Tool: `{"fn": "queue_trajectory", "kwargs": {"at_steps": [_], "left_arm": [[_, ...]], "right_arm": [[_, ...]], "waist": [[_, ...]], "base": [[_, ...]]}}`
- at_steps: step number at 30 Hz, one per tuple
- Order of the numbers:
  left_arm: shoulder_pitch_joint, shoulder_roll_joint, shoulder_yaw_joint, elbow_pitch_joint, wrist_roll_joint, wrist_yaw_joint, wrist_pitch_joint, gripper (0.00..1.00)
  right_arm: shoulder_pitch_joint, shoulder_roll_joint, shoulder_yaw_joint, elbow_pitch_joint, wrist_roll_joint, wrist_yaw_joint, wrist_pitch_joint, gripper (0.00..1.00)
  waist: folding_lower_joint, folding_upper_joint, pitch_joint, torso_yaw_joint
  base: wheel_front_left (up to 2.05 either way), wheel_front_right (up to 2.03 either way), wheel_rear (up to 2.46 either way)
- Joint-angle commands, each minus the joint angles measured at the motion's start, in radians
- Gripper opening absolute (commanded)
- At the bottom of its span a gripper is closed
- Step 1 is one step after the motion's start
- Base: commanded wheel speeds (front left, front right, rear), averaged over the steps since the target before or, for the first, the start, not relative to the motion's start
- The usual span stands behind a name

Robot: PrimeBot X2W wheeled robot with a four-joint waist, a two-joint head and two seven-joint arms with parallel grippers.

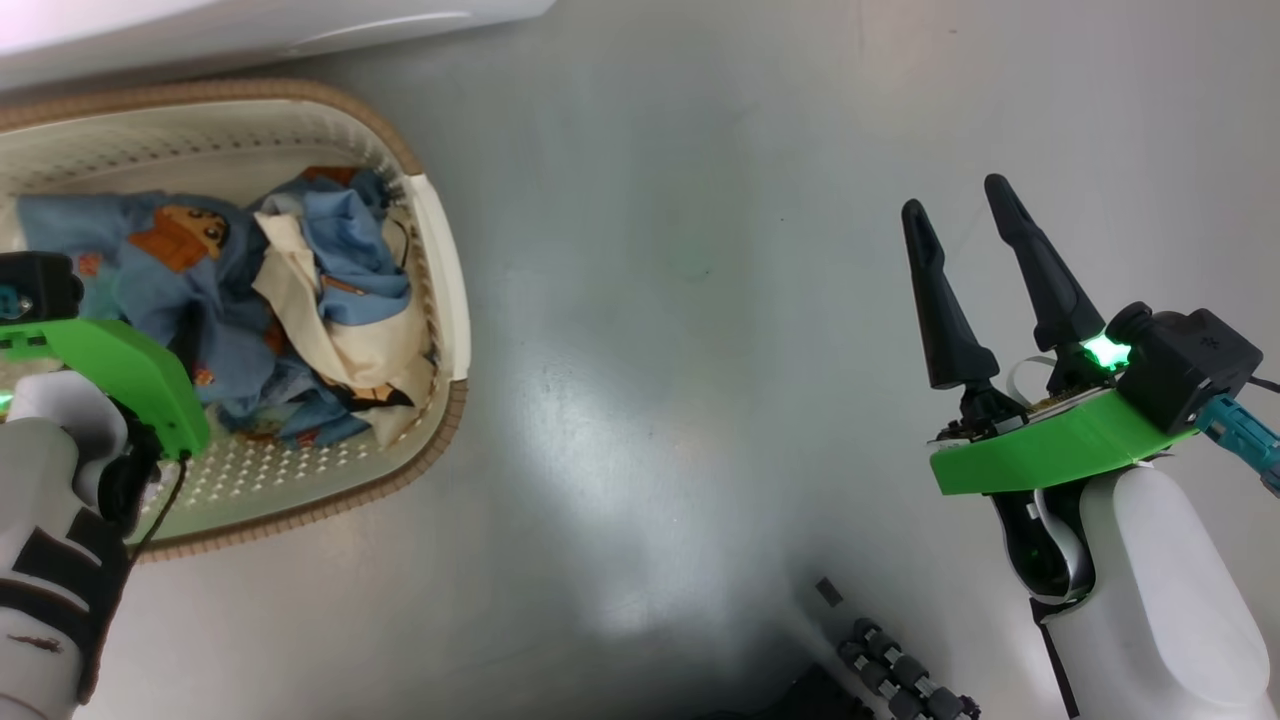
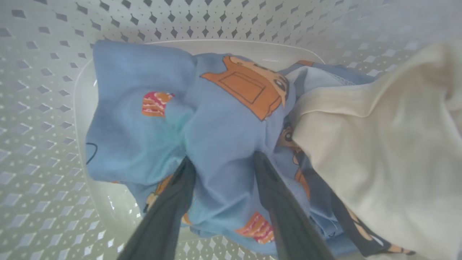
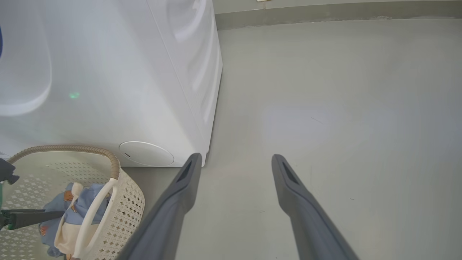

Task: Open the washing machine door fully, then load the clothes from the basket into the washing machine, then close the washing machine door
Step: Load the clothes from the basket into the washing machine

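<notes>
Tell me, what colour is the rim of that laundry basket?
Brown, with a woven look. The rim shows best in the head view.

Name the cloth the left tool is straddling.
The light blue printed garment, bunched between the fingers of the left tool; the cream cloth lies aside.

The floor (image 1: 700,200) was smooth, pale grey and glossy, with a broad patch of glare (image 1: 610,480) near its middle. In the right wrist view a darker grey strip (image 3: 325,14) ran along its far edge.
</notes>
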Motion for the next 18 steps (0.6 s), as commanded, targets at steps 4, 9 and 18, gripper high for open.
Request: {"fn": "queue_trajectory", "kwargs": {"at_steps": [4, 9, 18], "left_arm": [[0.013, 0.039, -0.008, -0.013, -0.045, -0.002, -0.003, 0.00], [0.040, 0.024, -0.028, -0.026, -0.079, -0.002, -0.055, 0.00], [0.128, -0.002, -0.042, -0.050, -0.149, -0.002, -0.186, 0.00]], "right_arm": [[0.021, 0.005, 0.017, -0.021, -0.005, 0.002, -0.005, 1.00], [0.027, 0.003, 0.008, -0.017, -0.006, 0.002, -0.005, 1.00], [0.052, -0.011, 0.001, 0.000, -0.001, 0.002, -0.005, 1.00]], "waist": [[0.0000, 0.0000, -0.013, -0.005], [0.0000, 0.0000, -0.056, 0.014], [0.0000, 0.0000, -0.182, 0.063]], "base": [[0.00, 0.00, 0.00], [0.00, 0.00, 0.00], [0.00, 0.00, 0.00]]}}
